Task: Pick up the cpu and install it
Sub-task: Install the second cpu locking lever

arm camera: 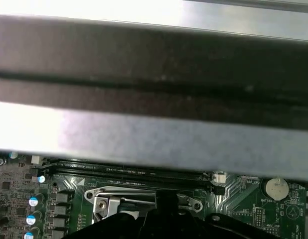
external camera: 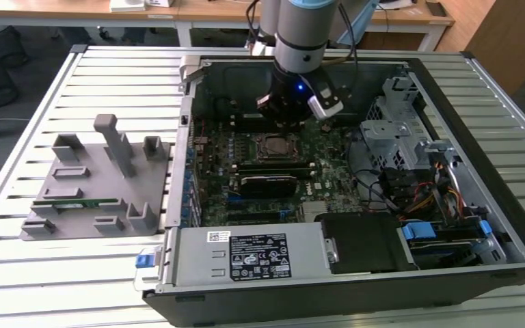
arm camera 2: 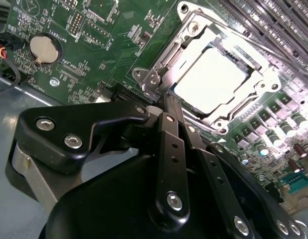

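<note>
The cpu (arm camera 2: 209,82) lies flat in the motherboard socket (arm camera 2: 253,94), its silvery-white top bright inside the metal frame. My gripper (arm camera 2: 166,102) hangs just above one edge of the socket, fingers pressed together with nothing between them. In the exterior view the gripper (external camera: 286,121) hovers inside the open computer case, just behind the socket (external camera: 275,145). The first wrist view has the socket frame (arm camera: 144,199) in front of the dark gripper body.
On the exterior view's left, a grey fixture (external camera: 98,184) holds a green memory stick (external camera: 76,203). The case holds a power supply (external camera: 244,253), a drive cage (external camera: 399,130) and cables. A coin battery (arm camera 2: 44,48) and memory slots (arm camera: 129,172) flank the socket.
</note>
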Controlling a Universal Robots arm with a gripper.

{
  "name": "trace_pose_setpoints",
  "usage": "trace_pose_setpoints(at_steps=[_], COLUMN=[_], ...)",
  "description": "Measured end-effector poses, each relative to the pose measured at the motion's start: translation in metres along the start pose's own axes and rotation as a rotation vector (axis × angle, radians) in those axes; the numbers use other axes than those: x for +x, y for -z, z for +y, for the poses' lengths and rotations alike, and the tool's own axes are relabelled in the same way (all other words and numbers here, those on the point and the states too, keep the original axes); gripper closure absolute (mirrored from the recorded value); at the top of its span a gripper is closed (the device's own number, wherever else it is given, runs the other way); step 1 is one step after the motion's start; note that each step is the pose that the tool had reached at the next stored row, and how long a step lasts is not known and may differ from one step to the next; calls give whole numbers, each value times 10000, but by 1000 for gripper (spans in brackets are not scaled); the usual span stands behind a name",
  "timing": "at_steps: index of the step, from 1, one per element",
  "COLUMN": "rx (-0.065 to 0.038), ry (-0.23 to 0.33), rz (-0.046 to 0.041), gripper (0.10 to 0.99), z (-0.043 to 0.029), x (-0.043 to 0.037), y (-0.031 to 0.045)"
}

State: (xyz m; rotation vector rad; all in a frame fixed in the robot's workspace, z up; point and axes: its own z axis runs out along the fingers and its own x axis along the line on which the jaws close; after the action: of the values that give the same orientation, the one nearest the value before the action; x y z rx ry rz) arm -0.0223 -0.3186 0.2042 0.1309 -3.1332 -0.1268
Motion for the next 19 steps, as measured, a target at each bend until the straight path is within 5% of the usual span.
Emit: trace_pose_setpoints(at_steps=[14,19], rx=[1,-1], ry=[-1,-1], rz=[1,-1], gripper=[980,980], z=[-87,-80], x=[7,7], y=[9,112])
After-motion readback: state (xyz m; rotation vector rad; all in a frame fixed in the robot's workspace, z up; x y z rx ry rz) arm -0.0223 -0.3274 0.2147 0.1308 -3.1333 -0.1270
